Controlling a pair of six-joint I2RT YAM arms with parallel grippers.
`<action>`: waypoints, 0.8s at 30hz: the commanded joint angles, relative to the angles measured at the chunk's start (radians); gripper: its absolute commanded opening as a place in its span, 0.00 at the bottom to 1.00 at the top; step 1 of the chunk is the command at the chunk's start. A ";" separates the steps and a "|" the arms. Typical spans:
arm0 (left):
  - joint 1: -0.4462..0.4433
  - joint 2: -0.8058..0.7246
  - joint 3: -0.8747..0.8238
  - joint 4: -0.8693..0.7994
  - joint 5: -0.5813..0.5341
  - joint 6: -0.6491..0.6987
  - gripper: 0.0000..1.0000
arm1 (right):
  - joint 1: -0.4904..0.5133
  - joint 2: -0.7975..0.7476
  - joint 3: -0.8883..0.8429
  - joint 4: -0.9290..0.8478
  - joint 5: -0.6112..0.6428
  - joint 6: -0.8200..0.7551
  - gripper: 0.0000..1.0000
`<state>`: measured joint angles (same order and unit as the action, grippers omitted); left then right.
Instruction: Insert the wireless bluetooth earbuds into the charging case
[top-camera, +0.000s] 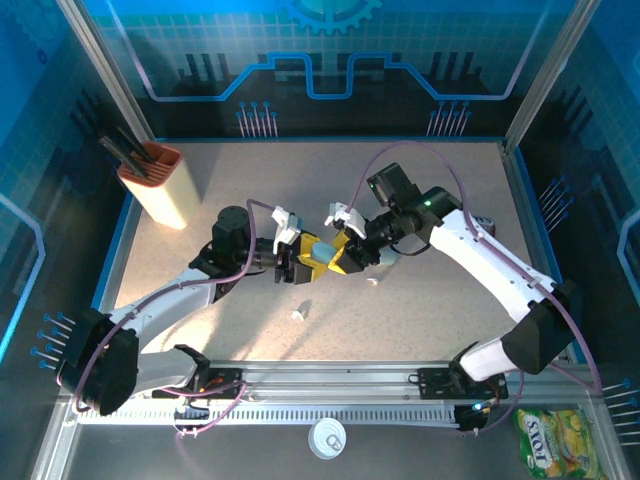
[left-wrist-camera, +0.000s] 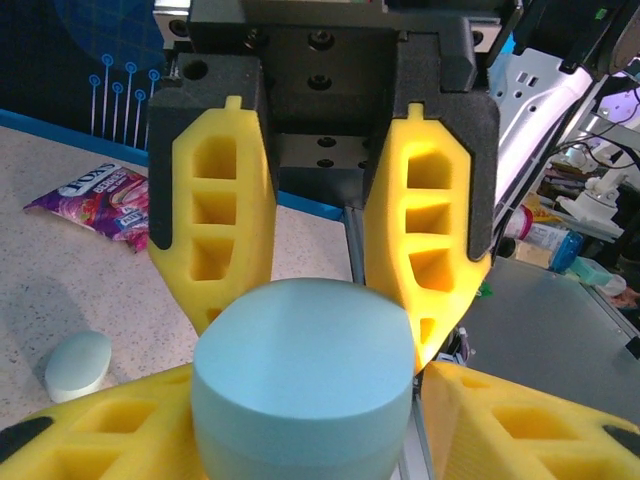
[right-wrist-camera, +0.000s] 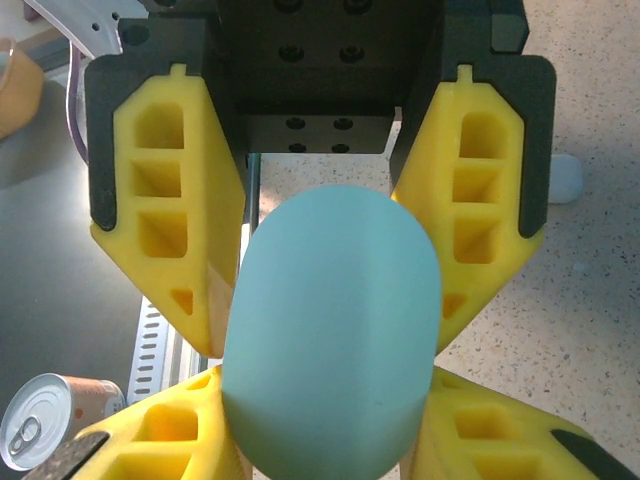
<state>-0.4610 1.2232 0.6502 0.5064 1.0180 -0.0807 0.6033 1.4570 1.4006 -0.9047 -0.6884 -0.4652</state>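
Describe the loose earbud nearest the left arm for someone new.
Start at the pale blue case held where the two arms meet mid-table. Toward the slotted rail from there, the earbud is a tiny white piece alone on bare speckled tabletop, left of the other white piece beside the right arm.

Print on two snack bags and a sign on the wall.

The purple bag (left-wrist-camera: 95, 200) lying on the table (left-wrist-camera: 60, 290) in the left wrist view bears large white block letters that look like "FOX'S"; the smaller print under them is too blurred to read. The green and yellow bag (top-camera: 552, 440) at the near right corner in the top view carries a similar white word, seen turned around, probably "FOX'S" too. A blue gear emblem (top-camera: 335, 12) is drawn on the back wall.
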 joint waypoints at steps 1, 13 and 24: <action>-0.009 0.002 0.016 0.040 0.030 0.002 0.49 | 0.010 0.008 -0.012 0.015 0.026 0.005 0.34; -0.010 -0.005 0.003 0.039 0.027 0.039 0.39 | -0.030 -0.038 -0.066 0.132 -0.002 0.103 0.58; -0.010 0.004 0.003 0.042 0.034 0.056 0.38 | -0.072 -0.099 -0.122 0.212 -0.012 0.173 0.66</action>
<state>-0.4606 1.2247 0.6498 0.5224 0.9993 -0.0673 0.5617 1.3857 1.2877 -0.7502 -0.7017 -0.3298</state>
